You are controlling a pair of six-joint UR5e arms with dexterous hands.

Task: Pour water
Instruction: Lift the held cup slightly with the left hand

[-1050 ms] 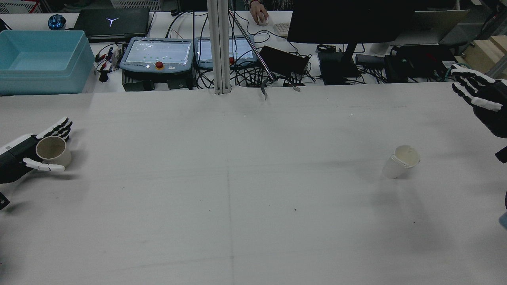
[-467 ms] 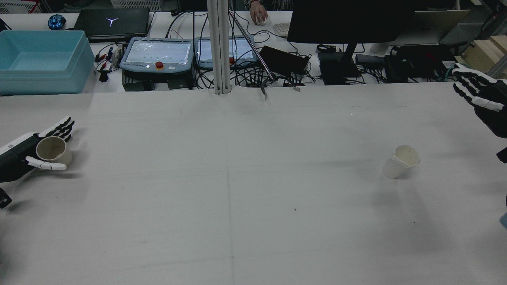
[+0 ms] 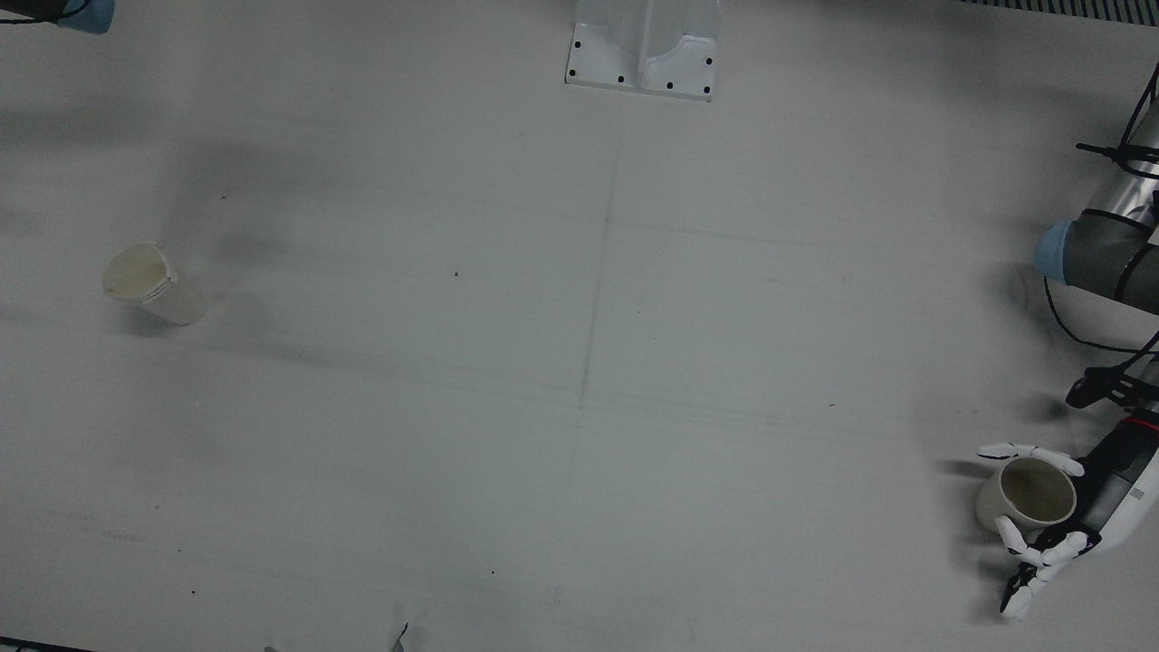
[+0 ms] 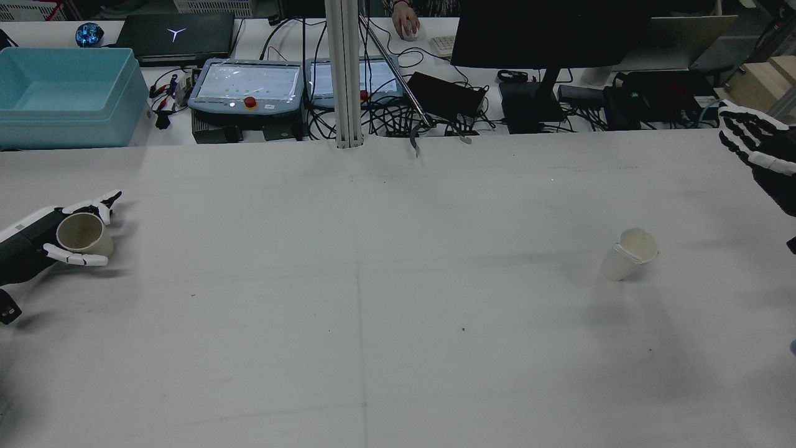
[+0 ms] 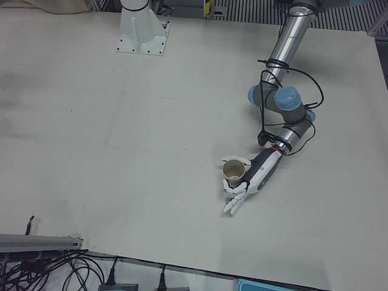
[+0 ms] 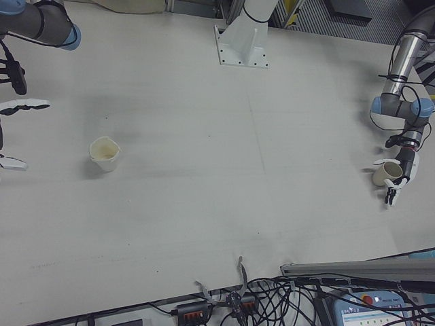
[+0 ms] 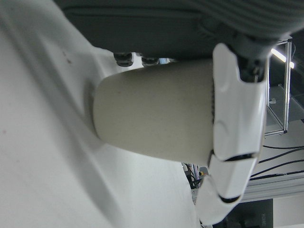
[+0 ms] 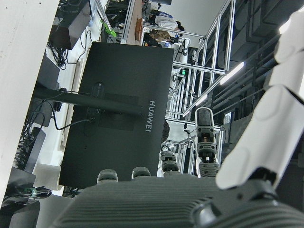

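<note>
A beige cup (image 4: 84, 236) stands at the table's far left, also in the front view (image 3: 1023, 493) and the left-front view (image 5: 234, 171). My left hand (image 4: 31, 246) cups it: palm against its wall, thumb in front, fingers (image 3: 1019, 543) partly curled behind and mostly reaching past it. In the left hand view the cup (image 7: 156, 114) fills the frame with one finger (image 7: 235, 118) across it. A white paper cup (image 4: 629, 254) with a crumpled rim stands alone on the right, also in the front view (image 3: 152, 282). My right hand (image 4: 762, 152) is open, raised at the far right edge, well away from it.
Beyond the table's far edge are a blue bin (image 4: 62, 93), two teach pendants (image 4: 245, 87), cables and a black monitor (image 4: 541, 31). A metal post (image 4: 345, 74) rises at the far middle.
My left hand's fingers have curled in closer round the beige cup. My right hand has drifted further right, toward the edge of the view. Both cups stand where they were.
</note>
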